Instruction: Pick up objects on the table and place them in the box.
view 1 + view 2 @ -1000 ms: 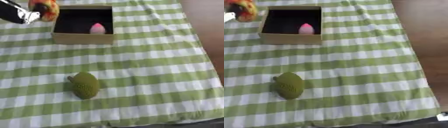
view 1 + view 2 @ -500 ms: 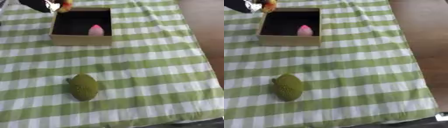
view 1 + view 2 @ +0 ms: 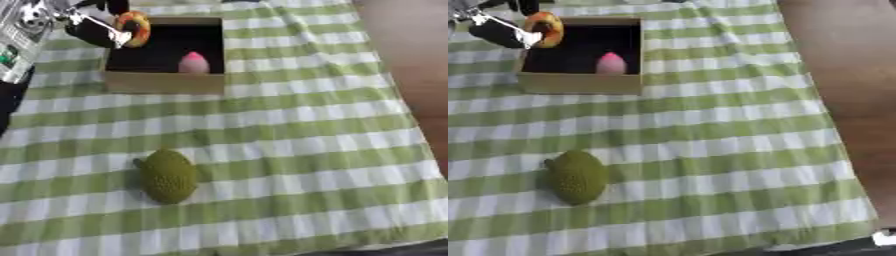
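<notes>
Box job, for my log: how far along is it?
Done: a pink item lies in the box. In hand: the left robot hand holds an orange item at the box's left edge. Left: the green fruit on the cloth.

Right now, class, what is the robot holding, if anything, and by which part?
The left hand holds an orange-and-yellow round fruit by its left side, over the box's left edge.
</notes>
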`<state>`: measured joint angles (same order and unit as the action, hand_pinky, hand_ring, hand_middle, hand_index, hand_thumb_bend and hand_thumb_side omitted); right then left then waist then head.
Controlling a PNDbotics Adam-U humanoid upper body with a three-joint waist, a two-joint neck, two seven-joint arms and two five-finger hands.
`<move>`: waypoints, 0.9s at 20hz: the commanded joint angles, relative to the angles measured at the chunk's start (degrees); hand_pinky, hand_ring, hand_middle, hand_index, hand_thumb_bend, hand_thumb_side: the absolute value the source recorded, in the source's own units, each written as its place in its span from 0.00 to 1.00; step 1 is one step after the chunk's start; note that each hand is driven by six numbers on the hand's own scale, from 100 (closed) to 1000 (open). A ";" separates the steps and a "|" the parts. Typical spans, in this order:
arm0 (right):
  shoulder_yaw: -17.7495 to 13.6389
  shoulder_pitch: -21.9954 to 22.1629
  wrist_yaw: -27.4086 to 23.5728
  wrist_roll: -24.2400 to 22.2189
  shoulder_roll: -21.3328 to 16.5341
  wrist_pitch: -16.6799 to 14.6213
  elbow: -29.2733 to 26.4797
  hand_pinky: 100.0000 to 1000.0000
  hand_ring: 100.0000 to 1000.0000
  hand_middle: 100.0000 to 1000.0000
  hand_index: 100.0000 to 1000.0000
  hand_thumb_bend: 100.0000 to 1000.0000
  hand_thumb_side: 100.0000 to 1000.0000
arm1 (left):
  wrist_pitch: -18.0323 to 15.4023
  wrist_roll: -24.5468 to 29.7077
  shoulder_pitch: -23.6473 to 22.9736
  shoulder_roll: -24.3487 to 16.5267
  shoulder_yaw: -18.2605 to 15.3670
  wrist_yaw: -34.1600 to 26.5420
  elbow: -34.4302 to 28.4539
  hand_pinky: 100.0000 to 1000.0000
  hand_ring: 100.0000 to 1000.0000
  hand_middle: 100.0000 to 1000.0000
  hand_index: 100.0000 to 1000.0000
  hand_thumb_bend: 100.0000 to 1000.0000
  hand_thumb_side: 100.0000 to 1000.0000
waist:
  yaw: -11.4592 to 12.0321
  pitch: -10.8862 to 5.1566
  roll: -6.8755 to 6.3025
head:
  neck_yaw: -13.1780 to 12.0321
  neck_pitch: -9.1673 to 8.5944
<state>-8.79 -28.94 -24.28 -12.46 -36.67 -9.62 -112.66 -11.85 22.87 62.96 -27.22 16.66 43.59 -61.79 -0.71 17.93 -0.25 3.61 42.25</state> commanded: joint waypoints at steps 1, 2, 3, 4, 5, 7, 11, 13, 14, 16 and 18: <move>-0.71 -0.50 -0.23 0.01 -0.91 0.26 -0.64 1.00 0.94 0.59 0.93 0.00 0.40 | -0.21 -0.28 1.25 -0.52 -0.53 1.49 0.44 0.62 0.60 0.51 0.57 0.00 0.07 | -0.13 -0.83 0.43 | -0.05 -0.59; -0.70 -0.47 -0.24 -0.02 -0.91 0.28 -0.63 1.00 0.94 0.59 0.93 0.00 0.40 | -0.11 -0.28 1.24 -0.47 -0.59 1.96 0.68 0.65 0.63 0.53 0.61 0.00 0.05 | -0.15 -0.85 0.42 | -0.04 -0.59; -0.69 -0.45 -0.26 -0.08 -0.90 0.31 -0.62 1.00 0.94 0.59 0.94 0.00 0.41 | 0.00 -0.30 1.24 -0.45 -0.64 2.41 0.83 0.71 0.68 0.59 0.71 0.02 0.02 | -0.15 -0.86 0.39 | -0.04 -0.61; -0.67 -0.43 -0.28 -0.16 -0.86 0.35 -0.61 1.00 0.94 0.59 0.94 0.00 0.42 | 0.19 -0.35 1.24 -0.47 -0.70 2.97 0.90 0.74 0.71 0.63 0.77 0.08 0.01 | -0.14 -0.87 0.37 | -0.03 -0.61; -0.66 -0.41 -0.31 -0.25 -0.81 0.40 -0.60 1.00 0.94 0.59 0.94 0.00 0.42 | 0.48 -0.38 1.24 -0.51 -0.75 3.67 0.93 0.77 0.75 0.68 0.83 0.18 0.00 | -0.13 -0.89 0.34 | -0.02 -0.61; -0.69 -0.40 -0.41 -0.37 -0.69 0.51 -0.61 1.00 0.94 0.59 0.94 0.00 0.42 | 1.27 -0.11 1.18 -0.56 -0.77 5.54 1.13 0.80 0.78 0.72 0.87 0.26 0.00 | -0.12 -0.91 0.31 | -0.03 -0.61; -0.79 -0.34 -0.47 -0.45 -0.56 0.70 -0.64 1.00 0.94 0.59 0.94 0.00 0.43 | 2.33 0.61 0.90 -0.46 -1.05 8.19 1.59 0.82 0.79 0.73 0.88 0.26 0.00 | -0.11 -0.92 0.30 | 0.06 -0.57; -0.84 -0.26 -0.44 -0.46 -0.53 0.74 -0.63 1.00 0.94 0.59 0.94 0.00 0.43 | 2.47 0.38 0.73 -0.44 -1.32 7.92 1.21 0.81 0.78 0.72 0.87 0.15 0.00 | -0.10 -0.94 0.30 | 0.08 -0.51; -0.87 -0.22 -0.42 -0.45 -0.52 0.77 -0.61 1.00 0.94 0.59 0.94 0.00 0.44 | 2.57 0.09 0.62 -0.48 -1.44 7.24 0.67 0.80 0.78 0.72 0.86 0.12 0.00 | -0.08 -0.95 0.29 | 0.09 -0.47; -0.91 -0.15 -0.37 -0.44 -0.55 0.78 -0.60 1.00 0.94 0.59 0.94 0.00 0.43 | 2.63 -0.48 0.26 -0.96 -1.29 5.00 -1.45 0.79 0.76 0.70 0.84 0.00 0.01 | -0.06 -0.96 0.26 | 0.15 -0.42; -1.00 -0.03 -0.29 -0.40 -0.70 0.75 -0.58 1.00 0.94 0.59 0.94 0.00 0.44 | 2.37 -0.33 -0.59 -2.33 -0.41 0.66 -5.98 0.77 0.75 0.69 0.84 0.00 0.04 | 0.00 -0.94 0.17 | 0.37 -0.31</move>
<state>-8.93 -28.63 -24.35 -12.92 -36.05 -8.91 -112.66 -9.37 22.84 61.44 -27.51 16.34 46.21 -64.91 -0.73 17.93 -0.25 3.72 42.25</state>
